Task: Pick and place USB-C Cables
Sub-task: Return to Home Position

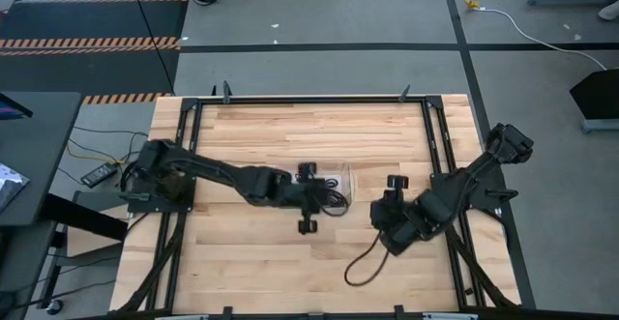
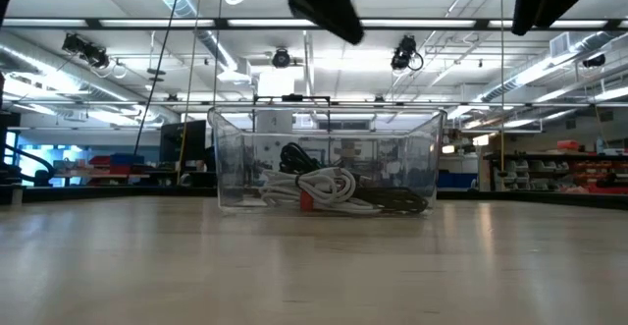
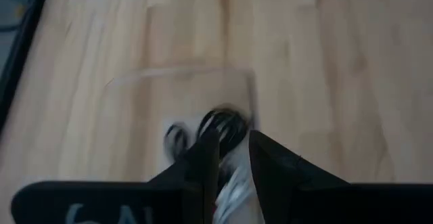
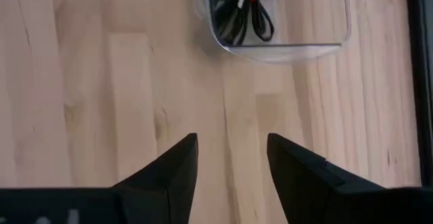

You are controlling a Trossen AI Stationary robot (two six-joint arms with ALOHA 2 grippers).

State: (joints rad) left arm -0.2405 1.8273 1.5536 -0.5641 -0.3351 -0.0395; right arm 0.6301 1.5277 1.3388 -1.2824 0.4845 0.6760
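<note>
A clear plastic container (image 1: 344,176) stands at the table's middle. The low view shows coiled bundles lying on the floor of the container (image 2: 235,158): a black cable (image 2: 294,158), a silvery-white cable with a red tie (image 2: 329,188) and another black cable (image 2: 402,202). My left gripper (image 1: 327,200) hovers over the container and is partly open. My right gripper (image 4: 231,143) is open over bare wood to the container's right (image 1: 380,214); its wrist view sees a red-tied black cable (image 4: 243,7) in the container. My left gripper holds nothing between its two fingers (image 3: 203,163), pointing down over the container (image 3: 183,78). The low view shows no gripper down in the container, and the silvery-white bundle lies in it.
My right arm's own black cable loops out near my right gripper, toward the near edge. Black frame rails (image 1: 433,136) run along the table's left and right sides. Bare wood (image 1: 251,252) lies near and far of the container.
</note>
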